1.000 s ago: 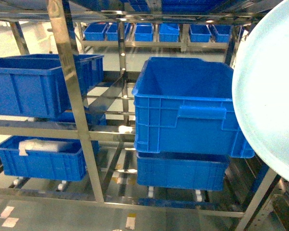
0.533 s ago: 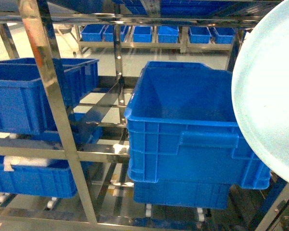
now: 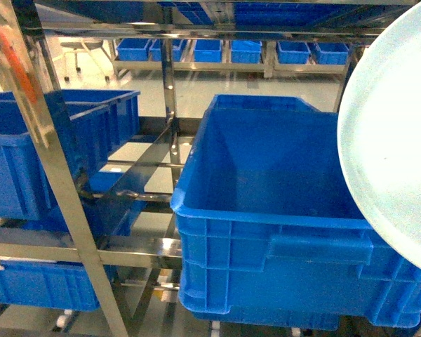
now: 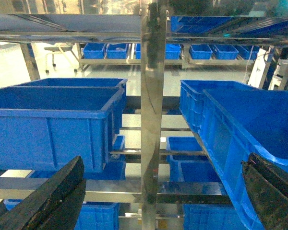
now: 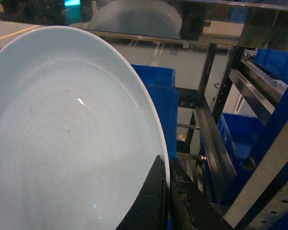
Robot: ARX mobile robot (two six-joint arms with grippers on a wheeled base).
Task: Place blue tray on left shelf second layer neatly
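The blue tray (image 3: pixel 393 140), a pale oval dish, stands tilted on edge at the right of the head view and fills the left of the right wrist view (image 5: pixel 67 134). My right gripper (image 5: pixel 167 179) is shut on its rim, one finger on each side. The left shelf second layer shows as a steel bar (image 3: pixel 137 247) carrying dark-blue crates, also seen from the left wrist (image 4: pixel 115 189). My left gripper (image 4: pixel 156 196) is open with nothing in it, facing a steel upright post (image 4: pixel 152 96). Neither gripper shows in the head view.
A large dark-blue crate (image 3: pixel 281 232) sits on the rack right in front, beside the tray. Another crate (image 3: pixel 28 161) stands at the left behind a slanting post (image 3: pixel 42 154). Small blue crates (image 3: pixel 210 50) line a far rack. More rack bars (image 5: pixel 216 139) lie right of the tray.
The head view has moved closer to the rack: the middle crate looms larger and lower, and the near post has slid left. The tray stays at the right edge.
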